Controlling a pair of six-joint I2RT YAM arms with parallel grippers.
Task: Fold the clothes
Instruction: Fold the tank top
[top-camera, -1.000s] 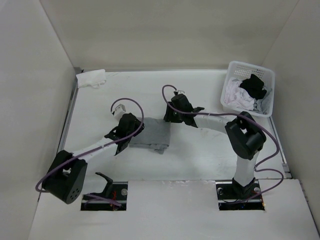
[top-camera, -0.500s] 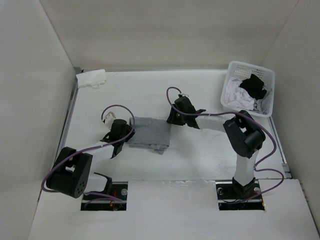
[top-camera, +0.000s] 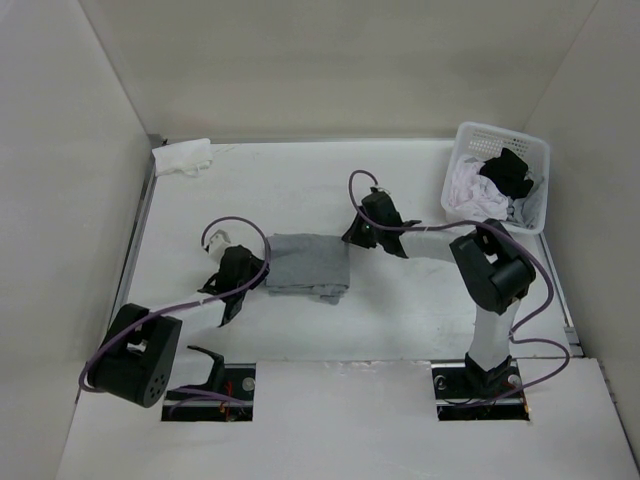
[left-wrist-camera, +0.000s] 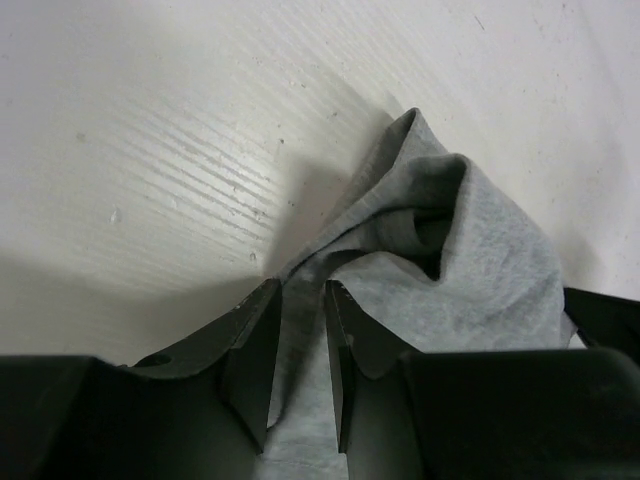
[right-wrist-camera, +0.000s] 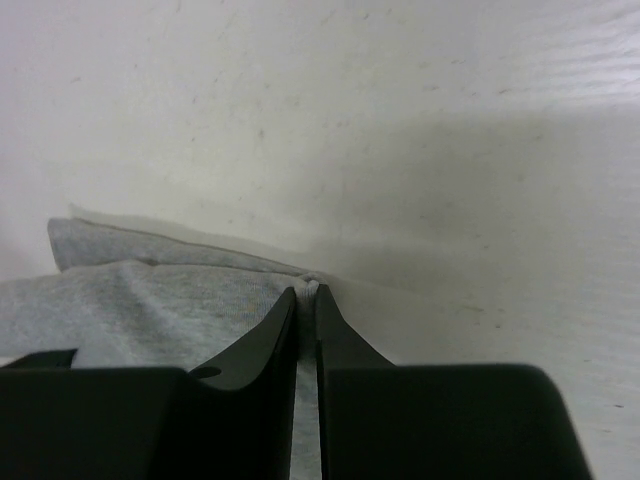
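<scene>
A grey top (top-camera: 307, 264) lies folded in the middle of the table. My left gripper (top-camera: 246, 268) is at its left edge. In the left wrist view the left gripper (left-wrist-camera: 300, 292) is part open around a bunched ridge of the grey top (left-wrist-camera: 480, 260). My right gripper (top-camera: 358, 233) is at the top's far right corner. In the right wrist view the right gripper (right-wrist-camera: 307, 294) is shut, pinching the hem of the grey top (right-wrist-camera: 150, 290) between its tips. More clothes, white (top-camera: 472, 190) and black (top-camera: 508, 172), sit in the basket.
A white lattice basket (top-camera: 536, 150) stands at the back right corner. A crumpled white cloth (top-camera: 183, 157) lies at the back left by the wall. Walls enclose the table on the left, back and right.
The right gripper has closed on the top's right edge and shifted slightly right. The left gripper drew back to the left and nearer, and the top still lies folded.
</scene>
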